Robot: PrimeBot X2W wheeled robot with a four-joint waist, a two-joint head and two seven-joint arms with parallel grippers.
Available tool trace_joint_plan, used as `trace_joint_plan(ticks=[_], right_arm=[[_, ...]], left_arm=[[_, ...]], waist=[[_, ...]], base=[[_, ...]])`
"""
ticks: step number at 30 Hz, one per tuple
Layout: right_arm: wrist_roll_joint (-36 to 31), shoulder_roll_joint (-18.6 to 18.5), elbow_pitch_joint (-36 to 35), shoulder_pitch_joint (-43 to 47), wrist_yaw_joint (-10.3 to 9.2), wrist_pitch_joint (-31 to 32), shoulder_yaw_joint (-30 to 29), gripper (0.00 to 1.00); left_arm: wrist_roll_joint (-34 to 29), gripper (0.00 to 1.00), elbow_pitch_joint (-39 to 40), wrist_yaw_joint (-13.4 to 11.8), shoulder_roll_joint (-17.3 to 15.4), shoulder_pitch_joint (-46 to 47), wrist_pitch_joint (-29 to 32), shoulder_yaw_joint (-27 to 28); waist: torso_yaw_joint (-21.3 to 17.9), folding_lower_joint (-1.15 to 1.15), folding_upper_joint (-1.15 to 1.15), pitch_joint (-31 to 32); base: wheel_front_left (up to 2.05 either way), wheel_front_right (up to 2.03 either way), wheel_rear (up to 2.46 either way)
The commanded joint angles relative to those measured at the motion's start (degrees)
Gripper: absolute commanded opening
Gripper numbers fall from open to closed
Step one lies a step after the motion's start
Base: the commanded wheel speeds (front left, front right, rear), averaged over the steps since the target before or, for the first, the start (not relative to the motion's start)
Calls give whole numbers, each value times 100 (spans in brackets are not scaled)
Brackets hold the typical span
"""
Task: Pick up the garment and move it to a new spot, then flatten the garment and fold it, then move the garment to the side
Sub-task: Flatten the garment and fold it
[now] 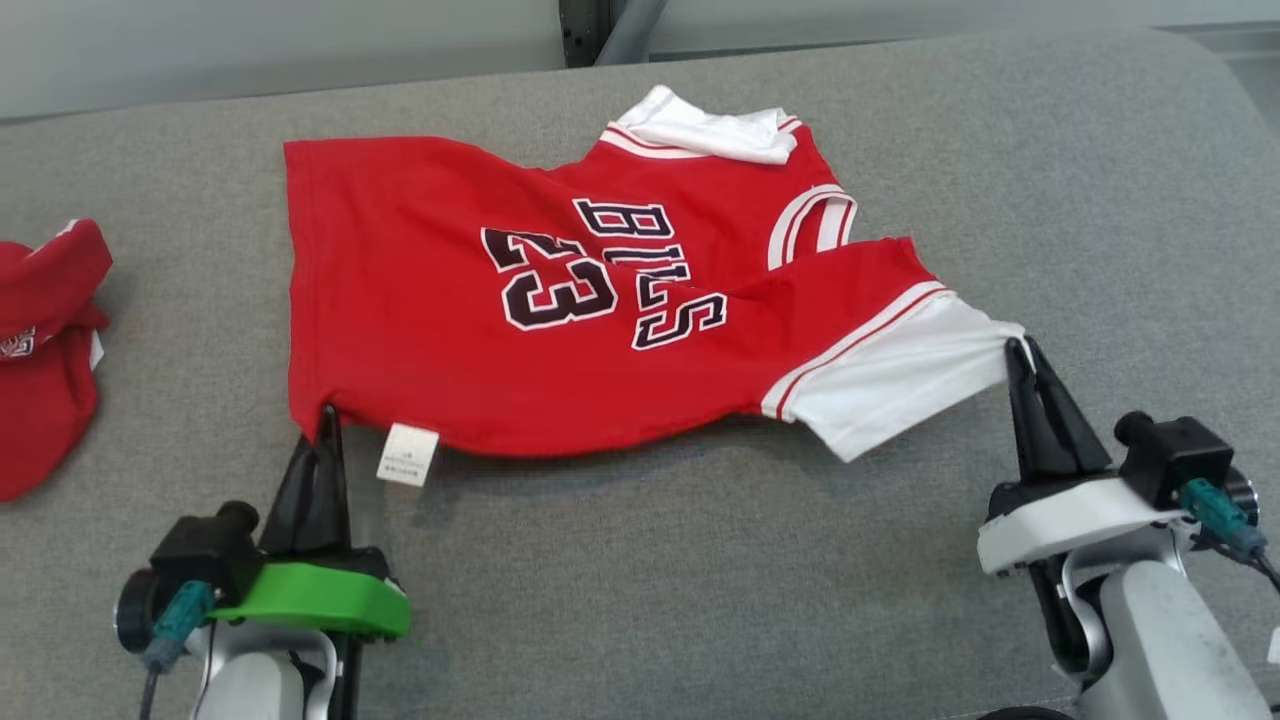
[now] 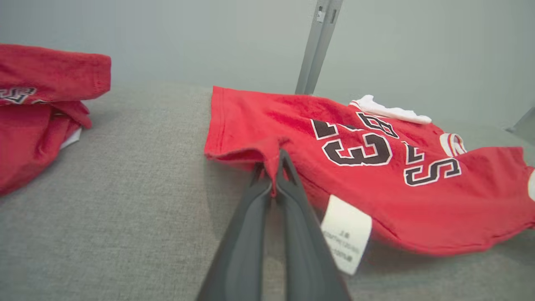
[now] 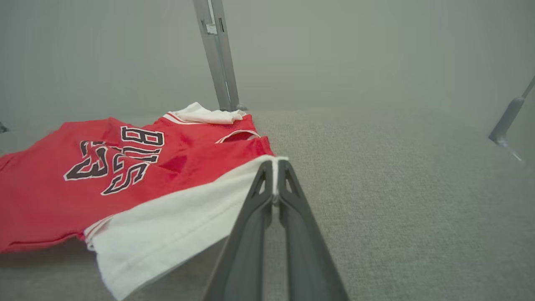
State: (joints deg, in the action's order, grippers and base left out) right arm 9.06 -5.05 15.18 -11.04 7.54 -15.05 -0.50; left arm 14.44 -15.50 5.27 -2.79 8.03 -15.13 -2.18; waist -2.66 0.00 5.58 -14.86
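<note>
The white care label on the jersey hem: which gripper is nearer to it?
Left. The left gripper pinches the red hem of the jersey right beside the care label. The right gripper pinches the white sleeve at the far end.

Head camera high over the garment [image 1: 400, 340]; wrist cameras low, close, at its near corners.

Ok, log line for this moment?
left hand: shut on hem corner of red jersey with white sleeves | right hand: shut on its near sleeve | jersey: mostly on grey cushion
</note>
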Motion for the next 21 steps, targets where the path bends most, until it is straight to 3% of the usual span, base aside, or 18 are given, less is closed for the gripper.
trace_joint_plan(ticks=[1, 4, 9, 16, 21], right_arm=[[63, -82, -106, -86, -10, -11, -20, 0], [207, -253, -475, -412, -10, -11, 4, 0], [385, -725, -984, -1226, -10, -11, 143, 0], [590, -1324, -1194, -2534, -10, -10, 472, 0], [624, -1697, -941, -3522, -10, 92, 760, 0]], left_arm=[[-90, 0, 104, 42, -22, 68, -1, 90], [-390, 0, 475, 145, -188, 395, -1, 359], [-620, 0, 902, 216, -801, 1369, -2, 440], [-491, 0, 679, 224, -1958, 2933, 2, -307], [-318, 0, 104, 221, -2376, 3991, 36, -934]], waist=[[50, 0, 0, 315], [69, 0, 0, 602], [110, 0, 0, 913], [171, 0, 0, 979], [209, 0, 0, 498]], base=[[0, 0, 0], [0, 0, 0], [0, 0, 0], [0, 0, 0], [0, 0, 0]])
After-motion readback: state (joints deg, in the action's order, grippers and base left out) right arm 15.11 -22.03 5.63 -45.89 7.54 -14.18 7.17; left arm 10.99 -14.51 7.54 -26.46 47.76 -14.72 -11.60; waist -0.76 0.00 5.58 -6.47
